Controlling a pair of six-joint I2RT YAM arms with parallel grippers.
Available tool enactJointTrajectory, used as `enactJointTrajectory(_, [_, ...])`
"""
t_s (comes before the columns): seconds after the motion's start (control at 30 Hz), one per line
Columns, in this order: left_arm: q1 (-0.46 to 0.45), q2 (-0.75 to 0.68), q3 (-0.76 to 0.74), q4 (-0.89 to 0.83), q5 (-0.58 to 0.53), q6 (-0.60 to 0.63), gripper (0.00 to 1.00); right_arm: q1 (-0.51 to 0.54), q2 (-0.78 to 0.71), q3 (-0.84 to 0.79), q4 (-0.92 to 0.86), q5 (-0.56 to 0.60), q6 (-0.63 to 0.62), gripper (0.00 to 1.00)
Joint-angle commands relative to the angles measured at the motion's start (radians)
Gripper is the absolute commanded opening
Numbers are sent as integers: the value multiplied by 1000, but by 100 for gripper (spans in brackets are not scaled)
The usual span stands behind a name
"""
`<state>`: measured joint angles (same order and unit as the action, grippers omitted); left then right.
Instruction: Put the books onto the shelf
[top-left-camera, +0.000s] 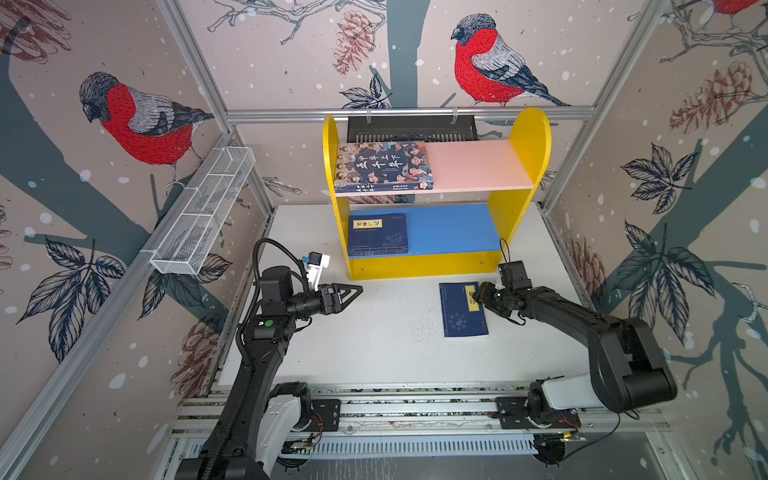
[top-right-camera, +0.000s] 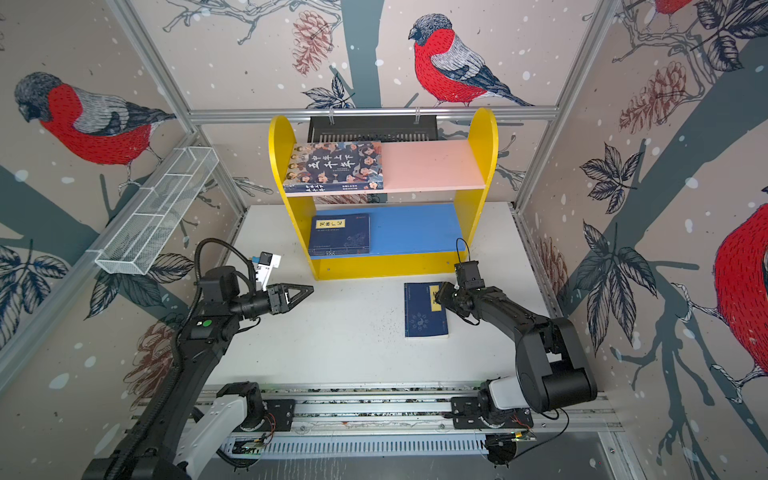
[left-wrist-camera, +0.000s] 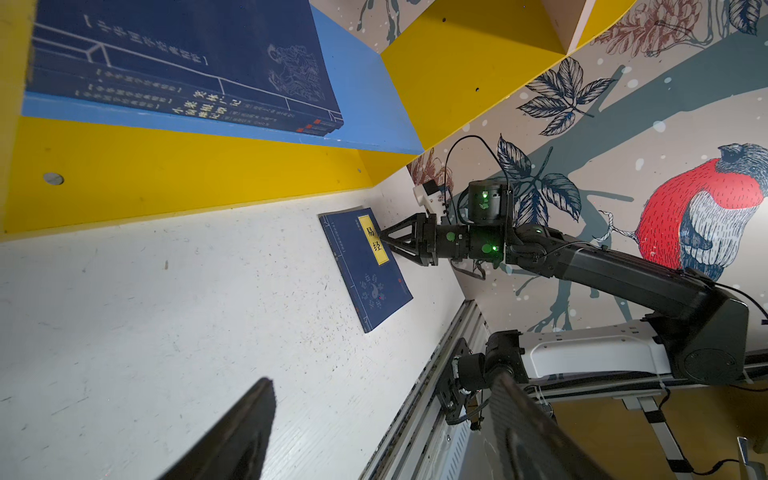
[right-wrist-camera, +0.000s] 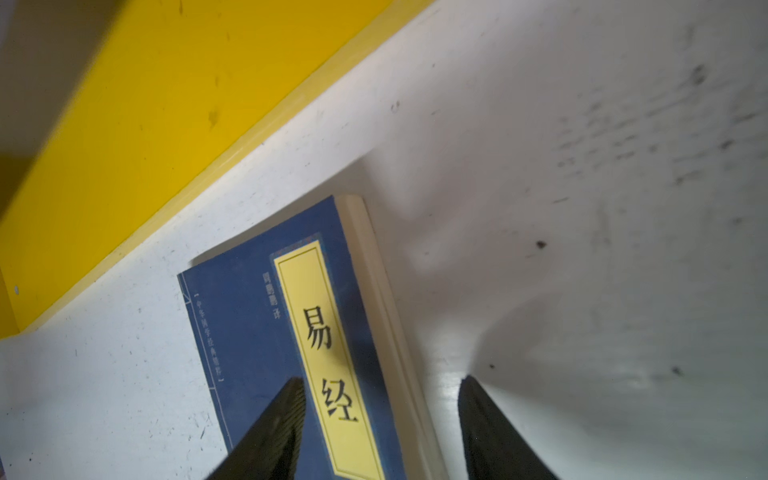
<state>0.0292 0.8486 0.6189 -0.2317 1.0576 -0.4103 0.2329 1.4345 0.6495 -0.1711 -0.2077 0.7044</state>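
The yellow-labelled navy book (right-wrist-camera: 241, 324) lies flat on the white table (right-wrist-camera: 540, 208), directly beneath my right gripper (right-wrist-camera: 382, 379). My jaws stand partly open, astride its page edge, clamping nothing.

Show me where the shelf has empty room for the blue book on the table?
The pink upper board is bare between the illustrated book and the right yellow panel. The blue lower board is bare from the navy stack to that same panel. Crowded: both boards' left ends, and where the right pincer straddles the loose navy book's edge.
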Motion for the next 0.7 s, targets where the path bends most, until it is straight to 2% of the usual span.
enactJointTrajectory(0.0, [0, 2, -4, -1, 1, 25, 82, 28, 25, 18, 19, -13, -19, 61])
enactJointTrajectory(0.37, [-15, 1, -33, 14, -16, 12, 82, 194, 111, 39, 53, -31, 16, 60])
enactJointTrajectory(0.67, [-28, 55, -75, 20, -81, -37, 82, 344, 103, 2, 144, -53, 116, 60])
